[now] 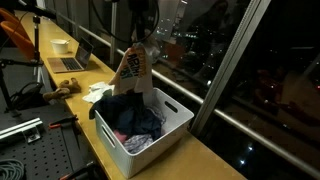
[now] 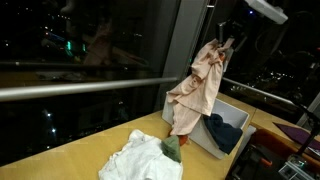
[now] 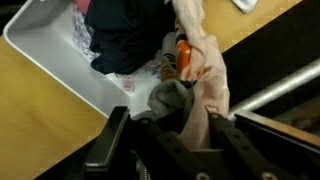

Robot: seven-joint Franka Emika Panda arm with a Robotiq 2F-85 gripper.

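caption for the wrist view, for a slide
Pincer shut on a pale pink printed cloth garment, hanging by a white plastic bin of dark clothes on a wooden table.

One white bin (image 1: 172, 128) on one wooden table (image 1: 205, 158). Clothes: one pale garment (image 2: 200, 85) hanging above the bin, one white heap (image 2: 140, 160) lying to its left, one green piece (image 2: 172, 148) just beside that, and at least two in the bin (a dark garment (image 1: 138, 120), a light piece (image 1: 138, 144); more cannot be told). Far left, one laptop (image 1: 70, 62) and one white bowl (image 1: 60, 45).
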